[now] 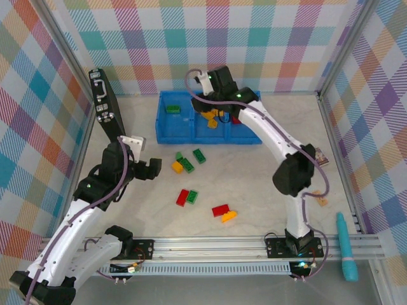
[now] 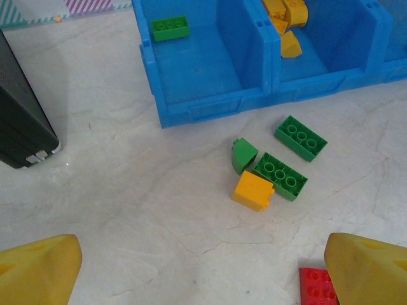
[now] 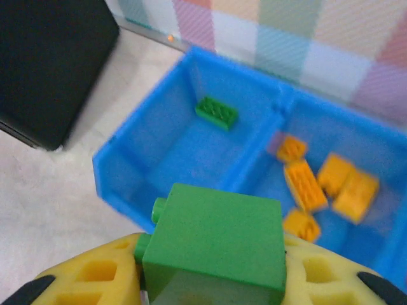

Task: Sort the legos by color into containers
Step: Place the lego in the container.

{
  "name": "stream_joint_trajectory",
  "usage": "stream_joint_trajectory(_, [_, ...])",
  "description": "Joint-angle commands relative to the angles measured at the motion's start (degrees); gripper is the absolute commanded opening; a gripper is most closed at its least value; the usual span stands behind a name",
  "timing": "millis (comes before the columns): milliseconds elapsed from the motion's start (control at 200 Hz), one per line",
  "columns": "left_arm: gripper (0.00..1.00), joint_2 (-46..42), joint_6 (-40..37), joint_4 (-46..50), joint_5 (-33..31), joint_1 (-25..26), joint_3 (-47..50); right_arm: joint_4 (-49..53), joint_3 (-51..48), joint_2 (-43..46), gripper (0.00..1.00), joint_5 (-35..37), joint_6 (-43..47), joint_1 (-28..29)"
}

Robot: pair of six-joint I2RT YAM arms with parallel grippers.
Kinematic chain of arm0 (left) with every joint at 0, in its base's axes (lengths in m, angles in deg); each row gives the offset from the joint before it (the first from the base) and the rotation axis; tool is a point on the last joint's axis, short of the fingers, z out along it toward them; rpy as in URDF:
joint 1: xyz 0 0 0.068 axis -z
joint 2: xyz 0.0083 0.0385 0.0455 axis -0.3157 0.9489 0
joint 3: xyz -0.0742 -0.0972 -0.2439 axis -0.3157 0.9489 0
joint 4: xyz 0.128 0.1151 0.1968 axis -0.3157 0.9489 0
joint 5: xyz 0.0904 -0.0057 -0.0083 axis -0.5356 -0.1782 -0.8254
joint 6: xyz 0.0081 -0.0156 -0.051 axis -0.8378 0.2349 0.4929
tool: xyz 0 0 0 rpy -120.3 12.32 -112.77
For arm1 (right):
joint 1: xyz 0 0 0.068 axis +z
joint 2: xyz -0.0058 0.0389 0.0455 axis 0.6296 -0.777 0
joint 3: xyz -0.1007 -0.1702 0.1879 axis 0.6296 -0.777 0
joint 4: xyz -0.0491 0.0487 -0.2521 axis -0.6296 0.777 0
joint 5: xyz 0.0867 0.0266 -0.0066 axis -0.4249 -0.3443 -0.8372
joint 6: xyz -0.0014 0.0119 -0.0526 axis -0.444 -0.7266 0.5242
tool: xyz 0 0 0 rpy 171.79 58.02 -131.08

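Fingers [image 3: 82, 283] of the right gripper [image 3: 210, 289] clamp a green lego [image 3: 213, 241] above the blue containers [image 3: 121, 168], hiding its underside. Orange legos [image 3: 318, 184] in the middle bin [image 3: 381, 155] look blurred; the third bin [image 2: 397, 44] is cut off. Left gripper [image 2: 203, 273] gapes wide, fingertips [image 2: 38, 270] cropped, over loose legos [image 2: 280, 175] on the table [image 2: 127, 210].
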Motion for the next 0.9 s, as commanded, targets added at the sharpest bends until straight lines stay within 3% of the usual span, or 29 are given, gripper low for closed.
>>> stream_joint_trajectory(0, [0.96,-1.08,5.55,4.5,1.97,-0.6,-2.02,-4.51,6.3,-7.89,0.34,-5.58,9.86,0.44])
stream_joint_trajectory(170, [0.94,-0.72,20.34,9.06,3.76,-0.61,-0.91,-5.5,13.56,-17.42,0.37,-7.64,11.22,0.68])
stream_joint_trajectory(330, [0.91,1.21,31.09,5.97,8.05,-0.6,3.22,-6.56,13.45,-20.95,0.43,-8.51,13.5,1.47])
stream_joint_trajectory(635, [0.9,12.03,42.4,-5.92,10.94,-0.28,8.08,-8.14,10.99,-21.19,0.52,-9.47,15.69,1.94])
stream_joint_trajectory(895, [0.9,20.18,45.05,-12.65,4.27,1.84,7.22,-8.94,10.19,-19.87,0.7,-10.71,17.13,1.85])
